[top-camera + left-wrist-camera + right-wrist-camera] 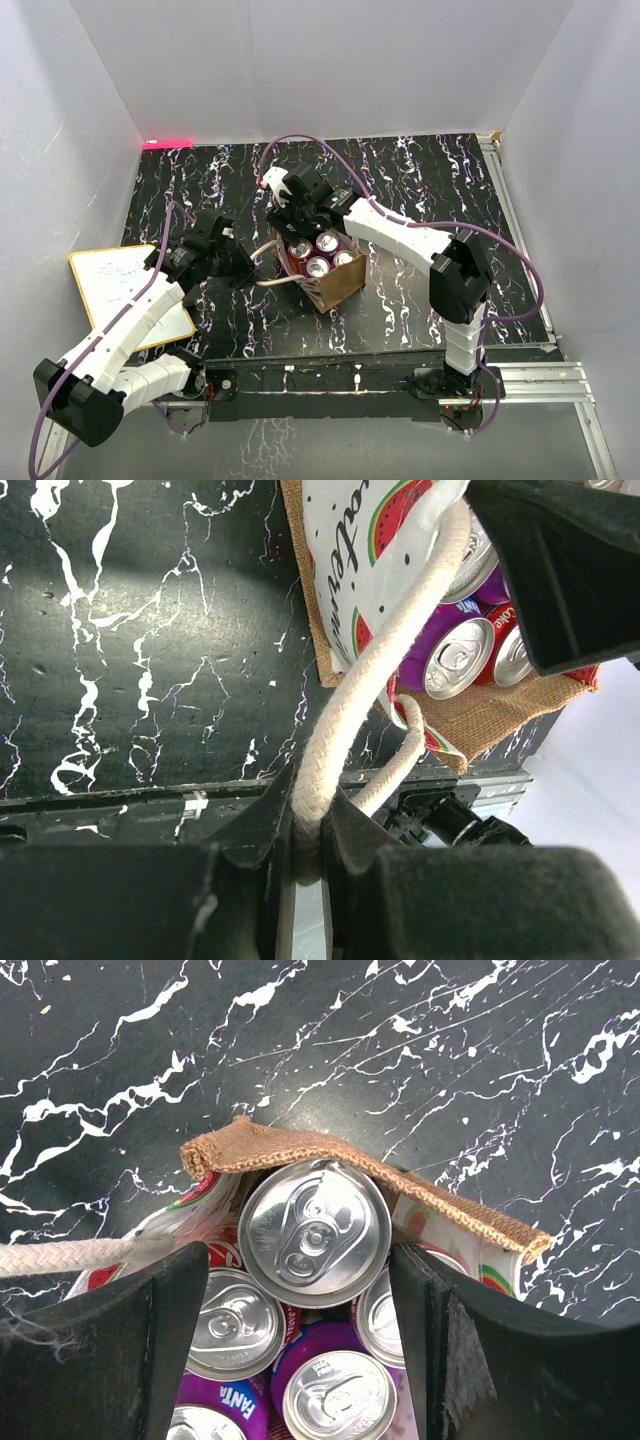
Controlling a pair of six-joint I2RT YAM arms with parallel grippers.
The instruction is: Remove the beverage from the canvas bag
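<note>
While the desk (420,190) carries the bag (340,285), the left hand (305,850) is clamped on its rope handle (340,730), the bag just ahead of it. The right hand (300,1260) hovers over the bag's mouth, fingers apart around a can (314,1230).

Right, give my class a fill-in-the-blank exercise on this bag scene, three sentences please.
1. The left gripper is shut on the rope ____ of the canvas bag.
2. The right gripper straddles one silver-topped ____ in the bag.
3. In the top view, the white board lies to the bag's ____.
Missing: handle; can; left.
</note>
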